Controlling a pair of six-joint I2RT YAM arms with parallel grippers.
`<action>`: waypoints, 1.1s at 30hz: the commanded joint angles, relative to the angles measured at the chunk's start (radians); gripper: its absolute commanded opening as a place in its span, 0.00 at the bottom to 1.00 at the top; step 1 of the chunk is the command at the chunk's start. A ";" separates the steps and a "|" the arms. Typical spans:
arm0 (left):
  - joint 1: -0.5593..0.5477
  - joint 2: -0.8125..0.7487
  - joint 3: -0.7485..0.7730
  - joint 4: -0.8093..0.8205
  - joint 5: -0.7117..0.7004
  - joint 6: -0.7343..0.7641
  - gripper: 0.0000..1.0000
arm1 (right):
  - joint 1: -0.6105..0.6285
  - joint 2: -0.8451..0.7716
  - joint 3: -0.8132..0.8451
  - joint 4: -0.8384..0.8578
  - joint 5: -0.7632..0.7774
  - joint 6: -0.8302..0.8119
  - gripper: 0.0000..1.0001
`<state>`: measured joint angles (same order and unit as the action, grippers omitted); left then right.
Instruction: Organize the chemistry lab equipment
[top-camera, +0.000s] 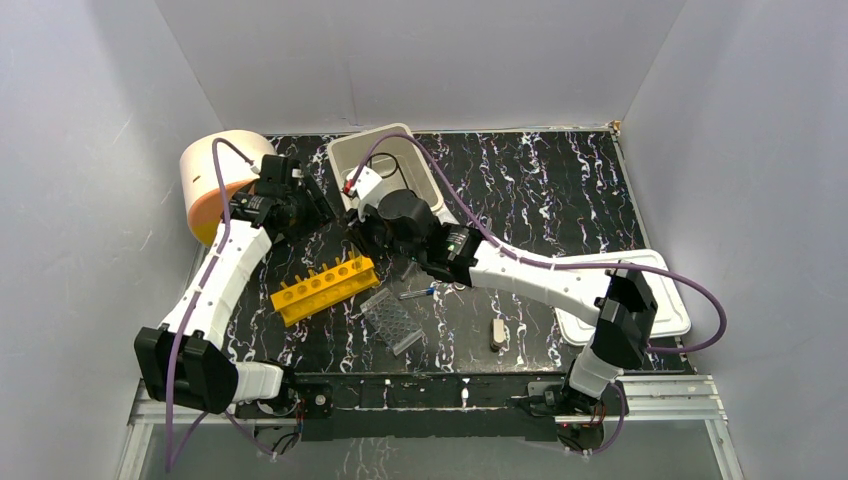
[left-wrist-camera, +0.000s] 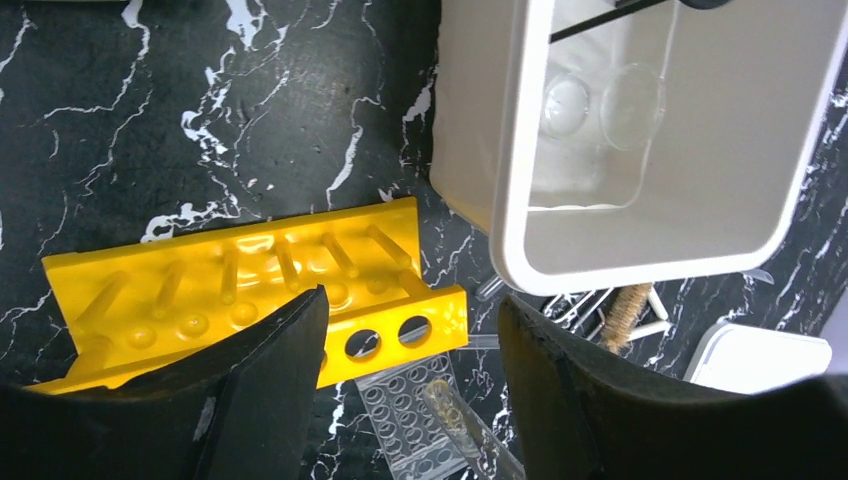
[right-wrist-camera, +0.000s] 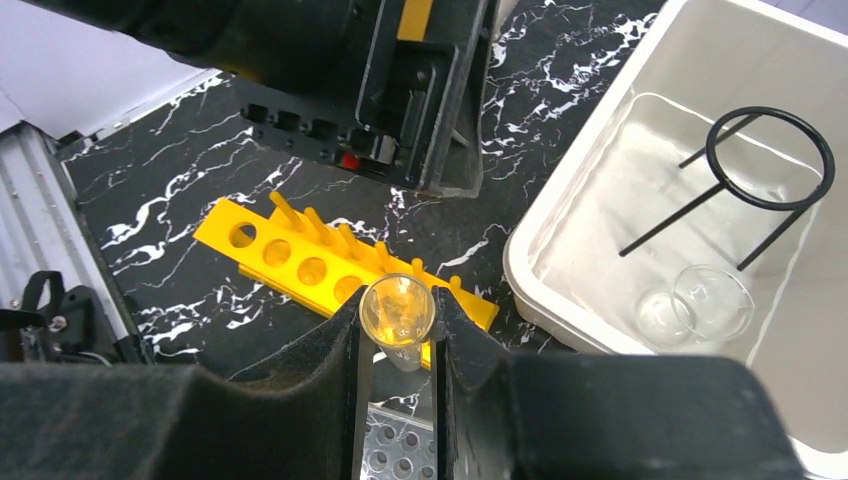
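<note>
Plain grey-white walls close in your black, white-veined marble surface (top-camera: 560, 190), and the sorting is centred on its far middle. Your right hand (right-wrist-camera: 398, 300) is clenched on a small clear glass tube (right-wrist-camera: 398, 320), open mouth facing the wrist. It hangs above the yellow plastic rack with round holes (right-wrist-camera: 300, 265). That hold reads to me as lining the tube up for one of the rack's holes, or for carrying it to the beige rectangular tub (right-wrist-camera: 560, 200) just beyond the rack. Your left hand (left-wrist-camera: 412, 298) is released, its fingers apart with nothing between them. It hangs just left of the tub on the rack's far side, and I judge it is placed to take or steady the rack. Inside the tub are the black wire ring-stand (right-wrist-camera: 680, 213) and a clear glass beaker (right-wrist-camera: 712, 300), the beaker standing on its floor, so the tub looks like your collecting place. Other pieces are not yet gathered. A pale triangle with a rope-like wrapped side (left-wrist-camera: 628, 312) lies just beside the tub's outer wall, partly hidden by its rim. A thin blue-tipped tool (top-camera: 418, 294) and a clear plastic well plate (top-camera: 392, 320) lie near the rack. The flat white lid (top-camera: 672, 300) rests at the right, well apart, which leaves the tub open for loading. You will find no readable writing on anything.
</note>
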<state>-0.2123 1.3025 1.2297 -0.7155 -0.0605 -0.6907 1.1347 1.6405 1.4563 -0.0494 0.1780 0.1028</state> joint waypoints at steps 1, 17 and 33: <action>0.002 -0.027 0.061 -0.024 0.037 -0.006 0.59 | 0.004 -0.007 -0.007 0.149 0.064 -0.025 0.25; 0.002 -0.043 0.313 -0.172 -0.331 -0.018 0.58 | 0.005 0.046 -0.052 0.175 0.055 -0.002 0.25; 0.002 -0.052 0.412 -0.205 -0.360 0.026 0.60 | 0.006 0.109 -0.085 0.235 0.028 -0.077 0.27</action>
<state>-0.2123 1.2755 1.5829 -0.8959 -0.3847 -0.6788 1.1347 1.7500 1.3907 0.0872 0.2096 0.0620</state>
